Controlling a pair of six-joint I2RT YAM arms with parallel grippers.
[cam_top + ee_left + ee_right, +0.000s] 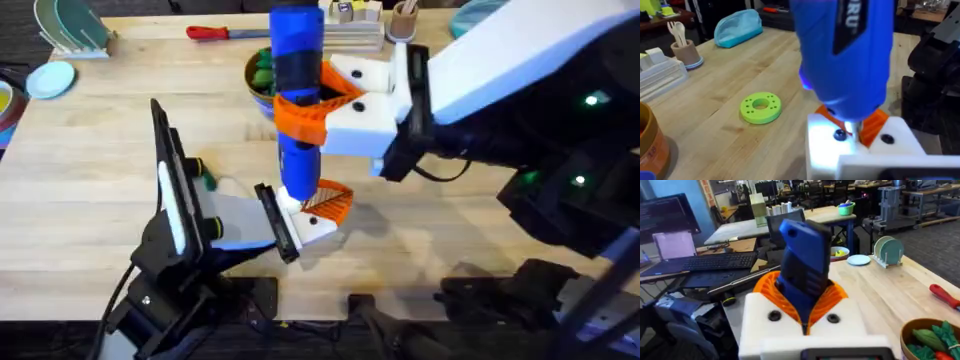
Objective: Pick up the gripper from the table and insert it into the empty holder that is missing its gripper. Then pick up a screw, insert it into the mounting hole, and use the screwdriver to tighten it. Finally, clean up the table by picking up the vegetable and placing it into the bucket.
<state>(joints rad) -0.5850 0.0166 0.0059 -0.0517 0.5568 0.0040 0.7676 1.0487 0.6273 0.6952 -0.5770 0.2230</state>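
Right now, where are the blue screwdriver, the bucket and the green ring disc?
screwdriver (297,60): overhead view, on its blue upper body.
bucket (906,331): right wrist view, on its orange-brown rim.
green ring disc (760,108): left wrist view, on its flat top face beside the centre hole.

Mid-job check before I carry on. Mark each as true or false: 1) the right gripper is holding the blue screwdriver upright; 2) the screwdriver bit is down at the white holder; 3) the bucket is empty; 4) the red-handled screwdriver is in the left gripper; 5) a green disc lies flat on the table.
1) True: the right gripper clamps the blue screwdriver upright.
2) True: its bit meets the white holder beside the orange tip.
3) False: the bucket holds green and red toy vegetables.
4) False: the red-handled screwdriver lies on the table's far side.
5) True: the green disc lies flat.
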